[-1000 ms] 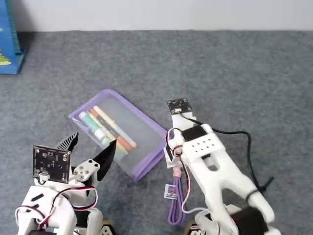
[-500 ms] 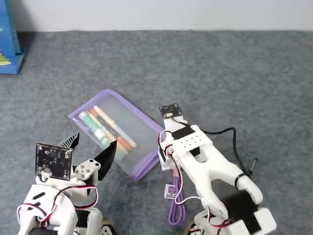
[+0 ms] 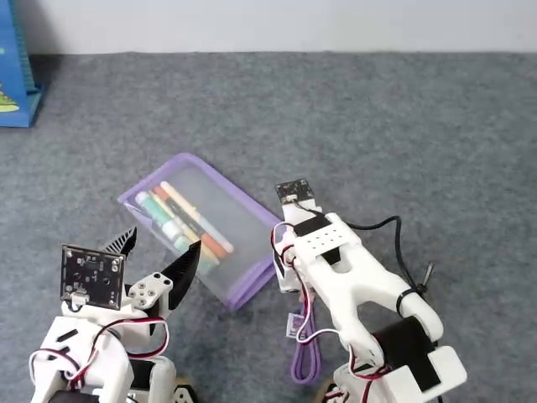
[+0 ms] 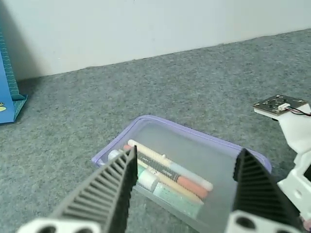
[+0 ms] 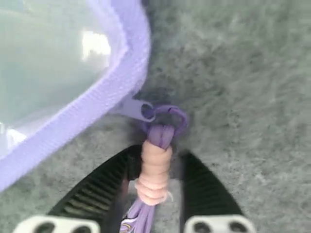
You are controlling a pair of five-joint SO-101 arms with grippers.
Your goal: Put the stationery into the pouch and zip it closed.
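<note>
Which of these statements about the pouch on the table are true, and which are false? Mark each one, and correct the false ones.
1. The pens lie inside the pouch. True.
2. The left arm's jaws are shut on a pen. False: they stand wide open and hold nothing.
3. A purple cord is looped through the zip pull. True.
4. The pouch stands upright on one edge. False: it lies flat on the grey table.
5. A blue box lies on top of the pouch. False: it stands well apart from the pouch, at the far left of the high view.
</note>
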